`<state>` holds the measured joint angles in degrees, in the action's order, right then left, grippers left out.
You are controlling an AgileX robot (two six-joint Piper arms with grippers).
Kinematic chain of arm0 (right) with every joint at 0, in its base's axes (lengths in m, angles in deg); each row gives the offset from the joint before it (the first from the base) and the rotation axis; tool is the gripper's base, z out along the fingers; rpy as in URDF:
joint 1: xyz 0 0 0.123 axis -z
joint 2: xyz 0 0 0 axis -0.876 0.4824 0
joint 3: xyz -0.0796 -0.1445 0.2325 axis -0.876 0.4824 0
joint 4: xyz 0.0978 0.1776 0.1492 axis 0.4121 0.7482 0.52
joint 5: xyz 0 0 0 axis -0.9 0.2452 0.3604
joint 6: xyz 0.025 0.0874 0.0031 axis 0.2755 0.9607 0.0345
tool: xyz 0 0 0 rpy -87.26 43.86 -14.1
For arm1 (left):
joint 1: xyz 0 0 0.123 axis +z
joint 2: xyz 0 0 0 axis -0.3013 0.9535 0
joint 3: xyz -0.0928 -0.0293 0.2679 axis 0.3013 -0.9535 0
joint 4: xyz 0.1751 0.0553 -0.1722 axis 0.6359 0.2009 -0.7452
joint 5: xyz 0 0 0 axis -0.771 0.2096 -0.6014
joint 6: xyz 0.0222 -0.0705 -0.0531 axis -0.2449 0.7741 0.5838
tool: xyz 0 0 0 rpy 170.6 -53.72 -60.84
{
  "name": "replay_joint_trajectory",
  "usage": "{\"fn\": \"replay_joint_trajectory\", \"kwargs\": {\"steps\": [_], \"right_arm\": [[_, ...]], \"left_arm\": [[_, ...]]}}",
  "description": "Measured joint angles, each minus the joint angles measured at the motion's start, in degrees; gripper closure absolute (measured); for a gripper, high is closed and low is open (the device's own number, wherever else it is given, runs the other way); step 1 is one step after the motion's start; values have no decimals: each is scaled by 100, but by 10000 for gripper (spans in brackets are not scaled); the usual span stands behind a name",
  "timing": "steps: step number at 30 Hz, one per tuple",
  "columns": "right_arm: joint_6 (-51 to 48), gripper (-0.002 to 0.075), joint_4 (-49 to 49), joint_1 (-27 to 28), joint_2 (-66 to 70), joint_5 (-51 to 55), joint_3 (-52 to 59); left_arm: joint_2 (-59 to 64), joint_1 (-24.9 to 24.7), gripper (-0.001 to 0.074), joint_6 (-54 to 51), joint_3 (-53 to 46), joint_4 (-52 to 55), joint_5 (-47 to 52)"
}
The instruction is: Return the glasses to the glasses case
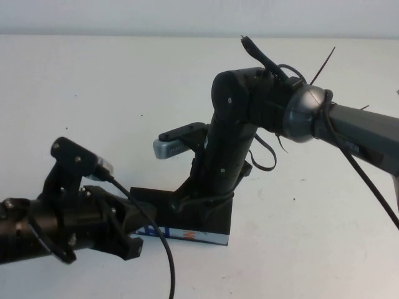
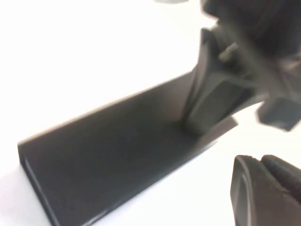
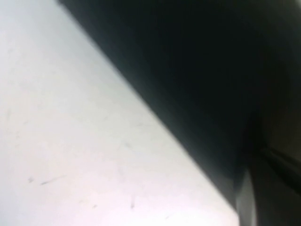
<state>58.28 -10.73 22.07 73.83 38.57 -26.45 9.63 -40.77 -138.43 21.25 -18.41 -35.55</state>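
The glasses case (image 1: 156,200) lies on the white table at the near middle, a flat black box with its lid down and a white front edge with blue and orange print. It lies across part of the left wrist view (image 2: 117,155) and shows as a dark slab in the right wrist view (image 3: 197,84). The glasses are hidden. My right gripper (image 1: 198,200) reaches down from the right, and its tip touches the case's top at the right end (image 2: 207,108). My left gripper (image 1: 132,240) is shut and empty just off the case's left end (image 2: 258,162).
The white table (image 1: 93,93) stretches bare to the left and behind the case. The right arm's grey forearm (image 1: 361,134) and loose black cables (image 1: 156,249) hang over the right side and the front.
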Motion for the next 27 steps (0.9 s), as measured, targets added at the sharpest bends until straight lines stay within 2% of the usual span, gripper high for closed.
{"fn": "replay_joint_trajectory", "kwargs": {"steps": [7,11,18,23,27], "right_arm": [[261,739,-3,-32,-719,-38,-20],[559,739,-183,-266,-1708,-48,344],[1457,739,-1012,-1025,-3962,-43,2071],[1973,739,-1153,-1130,-5894,-507,3471],[2410,739,-1423,-1130,-7360,-887,4612]], "left_arm": [[-1471,0,736,576,-36,369,144],[-2796,0,736,751,-214,552,-548],[-5407,0,736,855,-1256,444,-2104],[-6756,0,736,870,-2193,441,-2996],[-7216,0,736,870,-2810,394,-3416]]}}
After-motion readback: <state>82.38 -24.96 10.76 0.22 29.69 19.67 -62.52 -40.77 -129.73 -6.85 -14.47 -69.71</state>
